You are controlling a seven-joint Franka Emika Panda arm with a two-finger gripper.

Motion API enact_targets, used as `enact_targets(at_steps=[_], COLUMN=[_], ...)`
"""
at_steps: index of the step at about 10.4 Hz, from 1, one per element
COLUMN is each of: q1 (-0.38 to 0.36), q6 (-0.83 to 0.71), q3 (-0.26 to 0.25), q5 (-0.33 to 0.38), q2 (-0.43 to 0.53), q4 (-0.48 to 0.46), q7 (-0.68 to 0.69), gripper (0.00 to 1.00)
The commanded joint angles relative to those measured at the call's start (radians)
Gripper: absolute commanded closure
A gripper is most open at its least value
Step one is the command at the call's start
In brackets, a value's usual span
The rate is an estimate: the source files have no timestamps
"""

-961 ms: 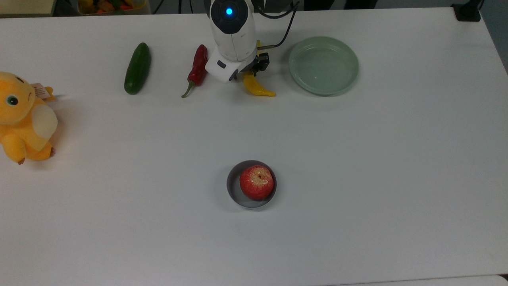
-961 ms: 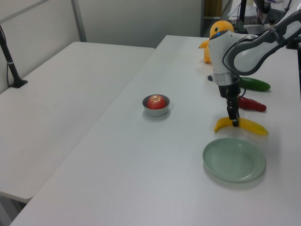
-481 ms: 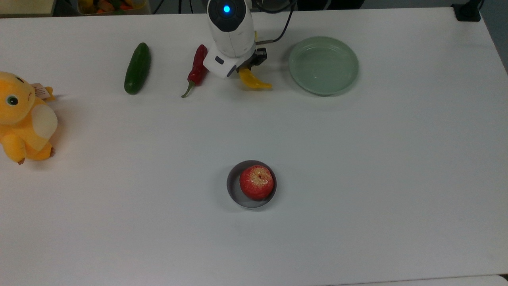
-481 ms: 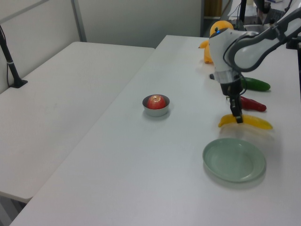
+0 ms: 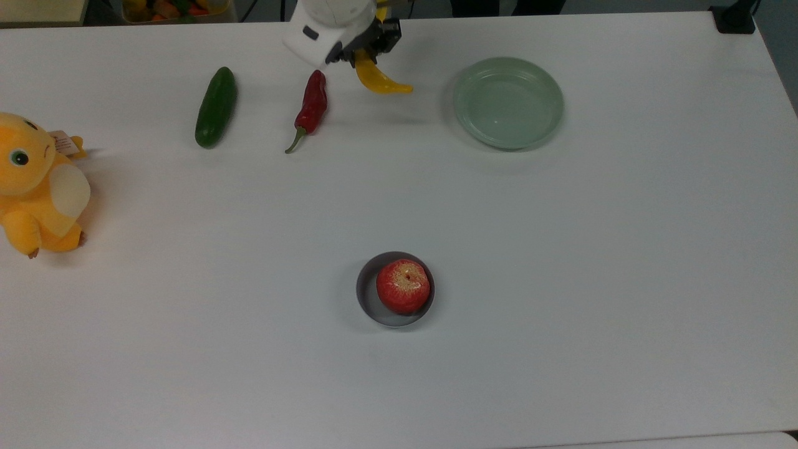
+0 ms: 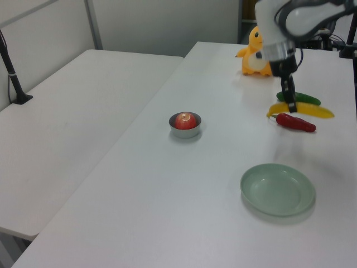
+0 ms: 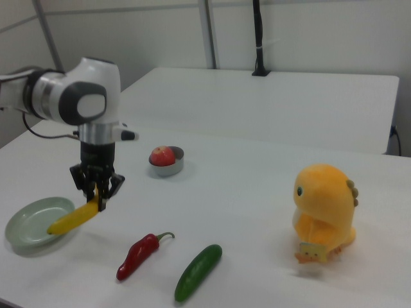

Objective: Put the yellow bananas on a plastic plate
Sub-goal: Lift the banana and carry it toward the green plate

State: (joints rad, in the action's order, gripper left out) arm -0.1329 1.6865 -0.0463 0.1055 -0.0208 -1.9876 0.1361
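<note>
My gripper [image 5: 361,53] [image 6: 290,106] [image 7: 97,198] is shut on the yellow banana [image 5: 377,81] [image 6: 312,110] [image 7: 72,218] near its middle and holds it in the air, well above the table. The banana hangs roughly level in the left view. The pale green plastic plate [image 5: 508,103] [image 6: 278,189] [image 7: 32,221] lies empty on the table, to the right of the banana in the top view. In the right view the banana's lower end overlaps the plate's edge.
A red chili pepper [image 5: 310,108] [image 7: 136,256] and a dark green cucumber [image 5: 216,107] [image 7: 198,272] lie on the top view's left of the gripper. A grey bowl [image 5: 368,298] holds a red apple [image 5: 403,286] mid-table. A yellow plush toy [image 5: 37,186] sits at the top view's far left.
The gripper has risen from the table with the banana in it, lifting it clear of the surface. The plate and the other objects have stayed put.
</note>
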Motion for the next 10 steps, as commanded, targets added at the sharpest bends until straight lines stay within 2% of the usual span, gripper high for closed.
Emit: enact_targets(at_steps=[1,3,5,7,10], q1=[-0.005,-0.013,-0.046,-0.063,-0.094], q6=[-0.106,-0.14,-0.128,-0.099,0.007], q3=[-0.036,-0.043,-0.023,0.026,0.109], q5=[0.014,0.017,0.02,0.057,0.065], q2=[0.028,0.033,0.036,0.022,-0.019], q4=[0.108,0.16,0.17,0.162,0.159], q7=[0.023,0.011,-0.029,-0.091,-0.161], gripper=[0.83,0.81,0.81,0.81,0.81])
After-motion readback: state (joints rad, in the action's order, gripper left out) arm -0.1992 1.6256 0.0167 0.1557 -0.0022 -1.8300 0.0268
